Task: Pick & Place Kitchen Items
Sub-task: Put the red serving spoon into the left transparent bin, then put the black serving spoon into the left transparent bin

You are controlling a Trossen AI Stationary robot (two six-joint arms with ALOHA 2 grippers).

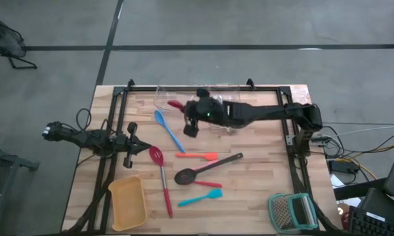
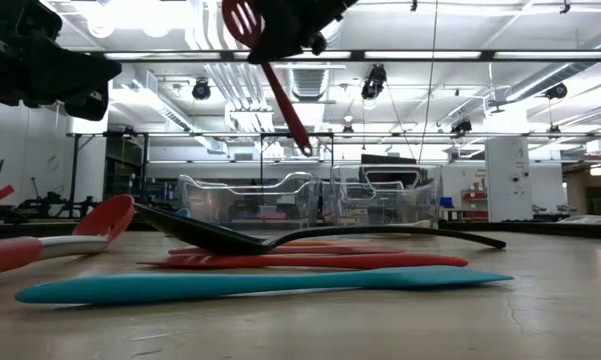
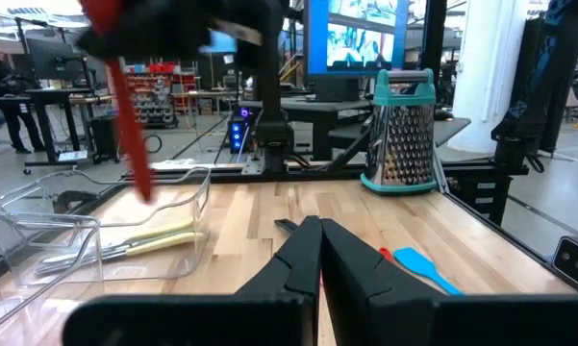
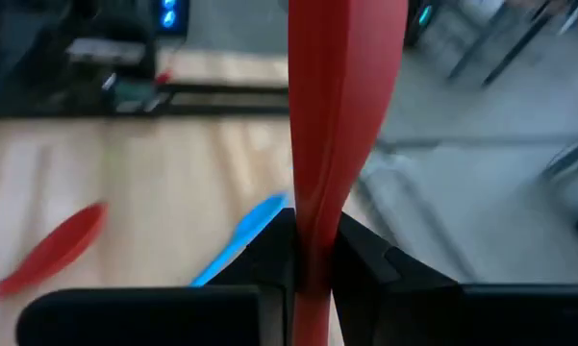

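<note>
Gripping one of two red slotted spoons point(image 4: 339, 125), right jaws point(image 4: 313, 252); left jaws point(image 3: 319, 252) clenched.

left arm point(image 1: 85, 137): matte black, loose black cable | right arm point(image 1: 262, 113): black, green light

R arm stretches from the table's point(image 1: 262, 141) right edge across its far side, wrist raised, right gripper point(image 1: 191, 122) pinched on a red spoon point(image 4: 339, 115) held clear of the wood. L arm waits low at the table's left edge, left gripper point(image 1: 129, 145) w/ fingers point(image 3: 361, 269) pressed together, empty.
</note>
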